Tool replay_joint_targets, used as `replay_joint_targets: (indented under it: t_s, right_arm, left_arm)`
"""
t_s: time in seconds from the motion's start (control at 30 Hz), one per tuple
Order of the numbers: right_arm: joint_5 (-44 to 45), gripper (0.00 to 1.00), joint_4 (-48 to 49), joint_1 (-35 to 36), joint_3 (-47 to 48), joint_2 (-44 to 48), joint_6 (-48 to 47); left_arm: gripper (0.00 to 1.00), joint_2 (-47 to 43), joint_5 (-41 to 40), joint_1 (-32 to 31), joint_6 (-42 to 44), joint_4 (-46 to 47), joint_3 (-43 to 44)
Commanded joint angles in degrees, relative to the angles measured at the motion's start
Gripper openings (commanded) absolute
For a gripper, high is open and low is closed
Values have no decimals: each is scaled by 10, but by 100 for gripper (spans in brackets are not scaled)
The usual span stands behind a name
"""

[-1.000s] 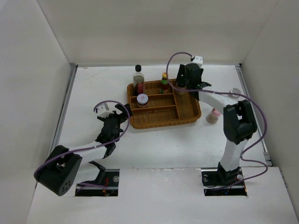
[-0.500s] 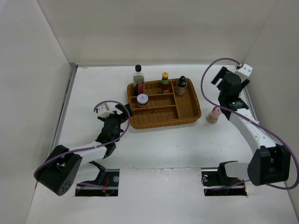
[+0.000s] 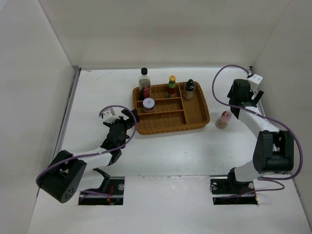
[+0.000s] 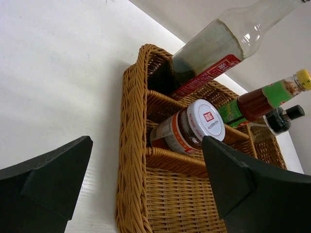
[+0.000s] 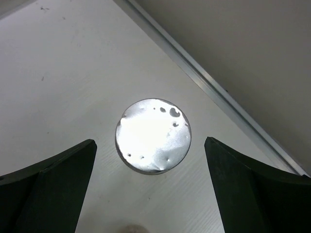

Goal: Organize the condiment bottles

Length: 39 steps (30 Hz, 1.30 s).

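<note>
On the white table, four condiment bottles are standing in the wicker tray, a pink-capped shaker sitting at its 3 o'clock. The left gripper is gaping empty, facing the jar. The right gripper is hanging wide and empty above a silver cap.

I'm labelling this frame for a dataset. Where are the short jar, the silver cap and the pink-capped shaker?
short jar (image 4: 178, 131), left wrist view, on its glass body
silver cap (image 5: 153, 136), right wrist view, middle of its top
pink-capped shaker (image 3: 224, 120), top view, where cap meets body
</note>
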<state>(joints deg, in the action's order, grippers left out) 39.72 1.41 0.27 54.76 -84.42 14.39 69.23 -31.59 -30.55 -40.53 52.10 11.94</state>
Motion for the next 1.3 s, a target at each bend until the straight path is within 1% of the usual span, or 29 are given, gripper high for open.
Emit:
replay_joint_targets:
  t_s: [0.0, 0.1, 0.27, 0.33, 0.4, 0.47, 0.53, 0.6, 0.73, 0.87, 0.93, 1.07, 1.27]
  right_arm:
    - [-10, 100, -1, -13, 39, -3, 3]
    - [-18, 100, -1, -22, 46, -24, 5]
    - [-48, 100, 17, -36, 56, -62, 17]
    - [-66, 95, 44, -39, 54, -73, 19]
    - [-75, 88, 54, -40, 50, -84, 21]
    - [-69, 73, 59, -40, 46, -83, 22]
    - [-57, 60, 68, -37, 40, -61, 23]
    - [-37, 54, 87, -33, 32, -24, 15]
    - [-15, 53, 114, 12, 31, 46, -1]
    - [-16, 53, 115, 104, 55, 63, -30]
    - [-18, 53, 115, 147, 64, 51, -31]
    - [-30, 54, 122, 206, 77, 17, -17]
    - [-76, 54, 125, 240, 106, -56, 14]
  left_arm:
    - [100, -2, 8, -5, -7, 23, 0]
    - [100, 13, 9, -3, -7, 27, 4]
    - [100, 10, 12, -1, -7, 27, 4]
    - [100, 6, 12, 1, -7, 25, 2]
    - [100, 4, 12, -3, -7, 24, 3]
    - [100, 12, 12, -1, -7, 27, 4]
    - [100, 10, 12, 3, -7, 25, 4]
    - [100, 1, 12, 1, -7, 23, 2]
    - [100, 13, 13, 5, -6, 26, 4]
    - [100, 8, 22, 5, -6, 26, 4]
    - [100, 9, 19, 11, -5, 27, 4]
    - [100, -3, 20, 14, -6, 22, -1]
    - [100, -1, 23, 14, -7, 22, -1]
